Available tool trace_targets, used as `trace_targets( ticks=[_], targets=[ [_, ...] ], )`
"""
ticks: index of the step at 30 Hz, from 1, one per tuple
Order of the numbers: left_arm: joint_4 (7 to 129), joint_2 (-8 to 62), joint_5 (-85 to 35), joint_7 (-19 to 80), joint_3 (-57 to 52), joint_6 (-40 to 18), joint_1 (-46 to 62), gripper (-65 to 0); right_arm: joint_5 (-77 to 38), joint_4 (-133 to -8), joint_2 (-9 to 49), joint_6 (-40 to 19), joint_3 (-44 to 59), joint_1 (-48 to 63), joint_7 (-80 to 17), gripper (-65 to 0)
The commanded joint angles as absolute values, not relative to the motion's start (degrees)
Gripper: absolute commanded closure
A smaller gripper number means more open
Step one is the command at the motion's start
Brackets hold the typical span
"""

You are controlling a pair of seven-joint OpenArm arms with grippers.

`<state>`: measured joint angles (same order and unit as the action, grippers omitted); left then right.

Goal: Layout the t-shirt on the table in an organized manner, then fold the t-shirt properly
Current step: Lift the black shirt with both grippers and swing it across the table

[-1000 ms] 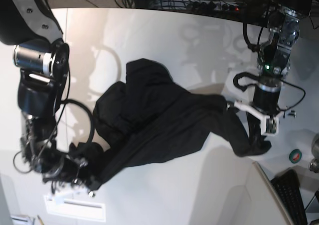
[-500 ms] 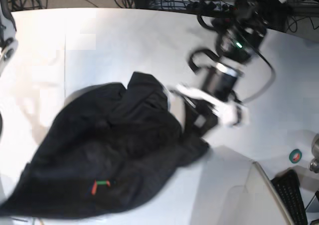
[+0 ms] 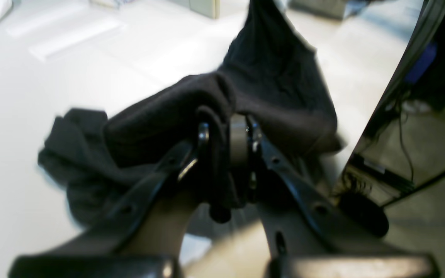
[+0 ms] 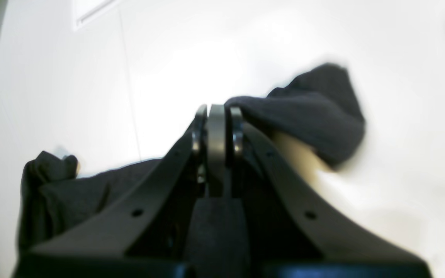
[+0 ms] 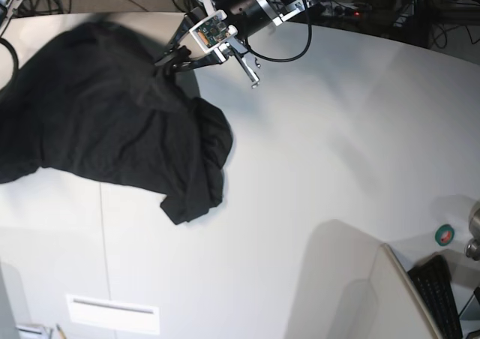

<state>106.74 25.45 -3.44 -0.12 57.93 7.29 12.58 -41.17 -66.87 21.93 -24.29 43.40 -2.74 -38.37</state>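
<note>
T-shirt (image 5: pixel 105 121) | lifted by two edges to spread over tabletop (image 5: pixel 337 151) | left end effector (image 3: pixel 226 135) clamped on fabric | right end effector (image 4: pixel 216 127) closed, pinching cloth

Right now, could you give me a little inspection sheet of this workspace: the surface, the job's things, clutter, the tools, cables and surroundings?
Surface: white table, thin seam line, mostly bare.
Job's things: black t-shirt bunched, partly lifted at the far left side, no print showing.
Clutter: green-rimmed roll and keyboard at the near right.
Tools: left tool shut on t-shirt; right tool shut, with shirt fabric around it.
Cables: black cable looping off the left arm; more tangled beyond the far edge.
Surroundings: dark floor and equipment beyond the table.
</note>
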Motion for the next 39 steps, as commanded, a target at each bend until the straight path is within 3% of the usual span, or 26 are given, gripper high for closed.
trace_targets(
  ticks=[1,6,9,10,12,17,18,19,22,23,25,27,29,32,39],
  targets=[
    [107.21,25.36,-3.21,-1.89,58.15,7.25,12.62,0.0,-41.98,-65.45,23.6,-24.57,43.65,-3.65,-36.88,0.0],
    [103.78,25.27,-3.21,-1.89,58.15,7.25,12.62,0.0,-41.89,-56.48,23.78,-24.48,43.47,-3.74,-37.23,-1.4],
    [102.37,25.19,-3.21,-1.89,58.15,7.25,12.44,0.0,-41.89,-56.4,23.6,-24.48,43.47,-2.95,-37.58,-32.4],
    [102.29,25.19,-3.21,-1.89,58.15,7.25,12.44,0.0,-41.89,-56.48,23.6,-24.48,43.47,-2.59,-38.2,-38.9],
    [102.37,25.36,-3.21,-1.89,57.89,7.25,12.62,-2.3,-41.89,-58.77,23.6,-24.48,43.47,-1.98,-39.43,-41.7],
    [102.55,28.26,-3.3,-2.24,57.63,7.52,12.62,-55.9,-41.89,-72.4,22.46,-24.48,34.95,3.56,-41.19,-36.8],
    [102.64,28.97,-3.3,-2.24,57.45,7.52,12.62,-64.8,-41.89,-74.68,22.37,-24.48,31.96,4.44,-41.19,-36.8],
    [102.64,29.49,-3.3,-2.24,57.36,7.6,12.62,-65.0,-41.89,-76.09,22.37,-24.48,28.97,4.7,-41.1,-36.8],
    [102.73,30.29,-3.3,-2.33,54.9,7.6,13.32,-65.0,-41.89,-77.05,22.37,-24.31,19.65,4.18,-39.43,-35.6],
    [102.73,30.29,-3.3,-2.33,53.49,7.6,14.02,-65.0,-41.89,-76.79,22.37,-24.31,17.19,3.03,-38.64,-32.0],
    [102.73,30.02,-3.3,-2.42,49.19,7.6,15.6,-63.2,-41.89,-74.15,22.37,-24.31,12.0,0.84,-38.02,-17.0],
    [102.73,29.67,-3.3,-2.42,44.35,7.6,17.54,-51.5,-41.89,-71.25,22.29,-24.31,7.87,-1.63,-37.85,0.0],
    [102.29,28.18,-3.38,-2.42,38.29,7.6,19.21,-32.9,-41.89,-67.47,21.05,-24.31,3.74,-4.44,-37.76,0.0],
    [100.35,25.19,-3.38,-2.33,28.26,7.6,21.41,0.0,-41.89,-60.62,18.95,-24.31,0.04,-9.27,-37.58,0.0],
    [97.71,20.35,-3.3,-1.98,9.71,7.25,23.08,0.0,-41.8,-43.03,12.44,-24.31,-10.86,-20.44,-37.49,0.0]
  ],
)
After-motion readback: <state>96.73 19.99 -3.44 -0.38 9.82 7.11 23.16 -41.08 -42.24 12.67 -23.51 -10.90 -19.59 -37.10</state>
